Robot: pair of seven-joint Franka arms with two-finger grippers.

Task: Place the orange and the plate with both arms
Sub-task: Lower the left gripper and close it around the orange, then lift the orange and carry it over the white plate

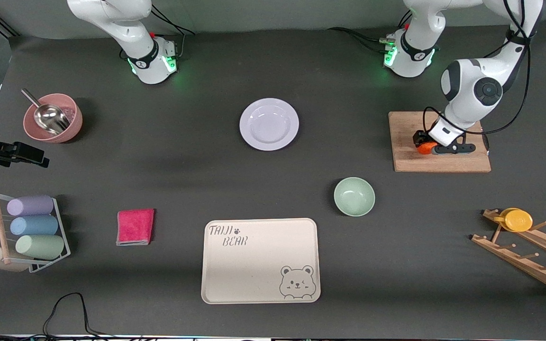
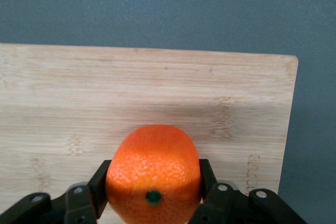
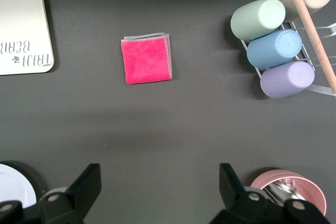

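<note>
The orange [image 1: 426,148] rests on a wooden cutting board [image 1: 405,161] toward the left arm's end of the table. My left gripper [image 1: 427,144] is down on the board and shut on the orange. In the left wrist view both black fingers [image 2: 101,177] press the sides of the orange [image 2: 154,153] over the board [image 2: 105,87]. The white plate [image 1: 269,124] lies mid-table, near the robot bases, with nothing on it. My right gripper [image 3: 160,174] hangs open and holds nothing, high over dark table between the plate [image 3: 13,184] and a pink bowl [image 3: 294,182].
A mint-green bowl [image 1: 354,196] sits nearer the front camera than the plate. The cream bear-print tray [image 1: 259,265] lies nearer still. A pink cloth [image 1: 135,227], a rack of pastel cups [image 1: 31,232] and a pink bowl with a metal scoop [image 1: 52,117] are toward the right arm's end. A wooden rack with a yellow cup [image 1: 518,220] stands at the left arm's end.
</note>
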